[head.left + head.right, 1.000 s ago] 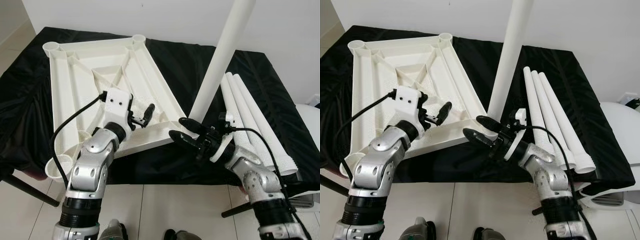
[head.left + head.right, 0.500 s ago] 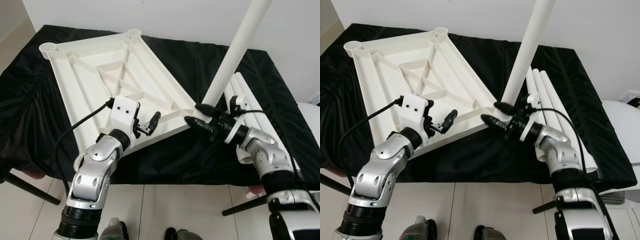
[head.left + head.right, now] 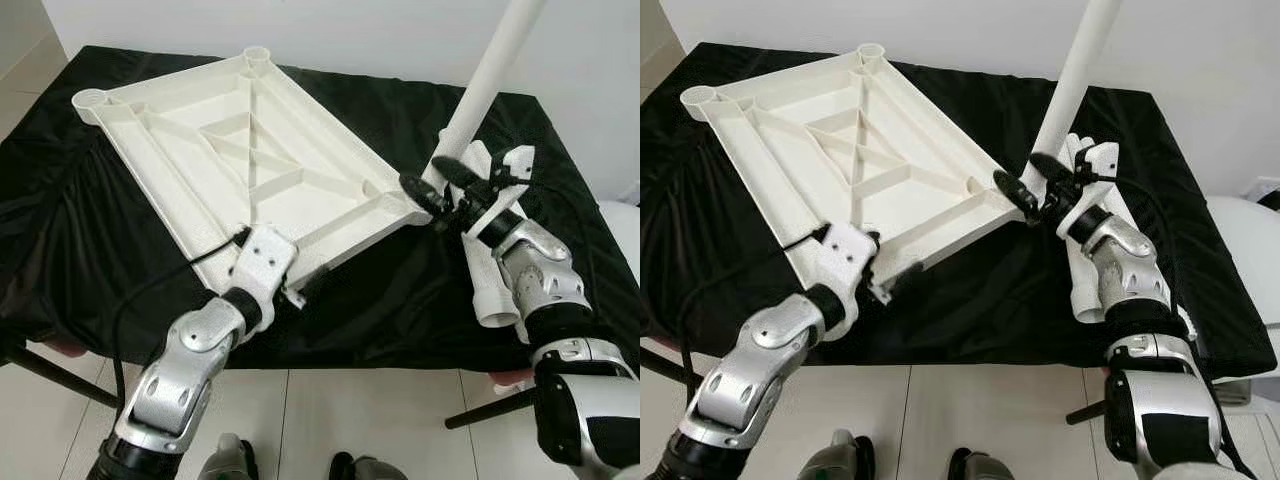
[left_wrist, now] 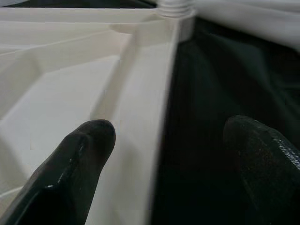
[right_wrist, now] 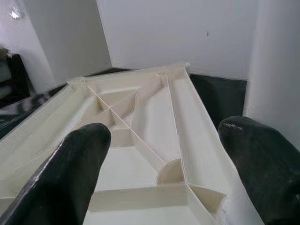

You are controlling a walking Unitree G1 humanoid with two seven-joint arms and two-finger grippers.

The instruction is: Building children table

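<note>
The white table top (image 3: 250, 150) lies upside down on the black cloth, its ribs facing up. One white leg (image 3: 490, 70) stands upright in the corner socket at the right. My right gripper (image 3: 420, 171) is open at that corner, beside the leg's base; in the right wrist view its fingers (image 5: 70, 173) frame the ribbed underside, with the leg (image 5: 276, 70) by one finger. My left gripper (image 4: 168, 140) is open at the table top's near edge (image 3: 330, 262), and the rim runs between its fingers (image 4: 79, 164). Spare white legs (image 3: 1085, 290) lie on the cloth at the right.
The black cloth (image 3: 400, 300) hangs over the front edge onto a tiled floor (image 3: 300, 420). A white wall (image 3: 350, 30) stands behind. A white rounded object (image 3: 1240, 250) sits at the far right, and dark stand legs (image 3: 60, 375) reach out low on both sides.
The table top has turned, its leg corner swinging away and to the right. My right gripper followed up to the leg's base. My left gripper dropped from over the ribs to the near edge.
</note>
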